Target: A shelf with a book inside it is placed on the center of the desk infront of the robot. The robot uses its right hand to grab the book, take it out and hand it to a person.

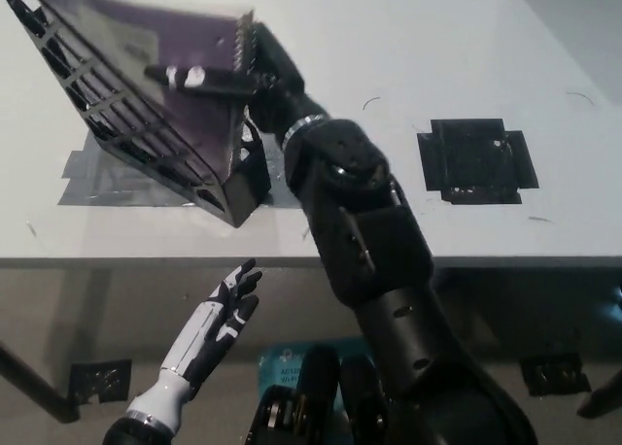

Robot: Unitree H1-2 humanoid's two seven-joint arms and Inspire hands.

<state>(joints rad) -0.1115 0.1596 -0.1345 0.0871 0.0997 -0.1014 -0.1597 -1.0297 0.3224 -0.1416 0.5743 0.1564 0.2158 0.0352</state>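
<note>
White desk (408, 47): black shelf (136, 134) holds purple book (146, 32) (blurred), right hand (243, 71) gripping it

Right arm (374, 241): matte black, bulky segmented casings with rounded joint housings; a bright metal ring at the wrist. Right hand (255, 76): black, with small white marks on one finger. Left hand (216, 319): white shells over black parts, silver cuff.

Bright even overhead light, soft shadows, motion blur on the book (146, 27)
</note>
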